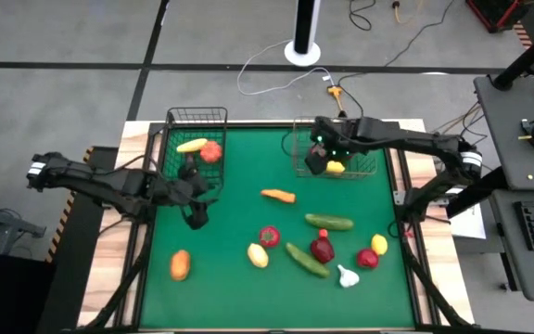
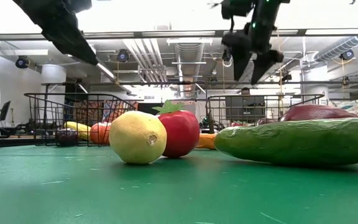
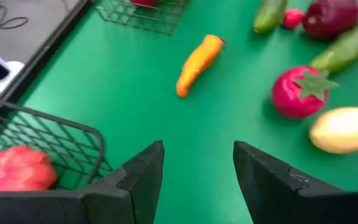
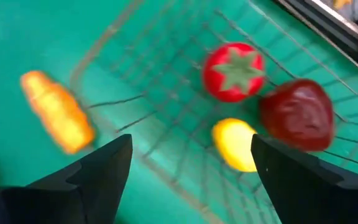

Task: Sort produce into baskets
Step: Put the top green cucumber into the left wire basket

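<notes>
Green mat (image 2: pixel 166 193) under lemon (image 2: pixel 138 137); both grippers, left gripper (image 3: pixel 197 174) and right gripper (image 4: pixel 191 168), released; ceiling lights behind.

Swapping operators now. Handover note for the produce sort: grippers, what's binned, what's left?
Left gripper: open, empty, beside the dark basket.
Right gripper: open, empty, over the grey basket.
Done: dark basket holds a yellow piece and a red one; grey basket holds a tomato, a lemon and a dark red piece.
Left on the mat: carrot, two cucumbers, garlic and seven more pieces.
</notes>
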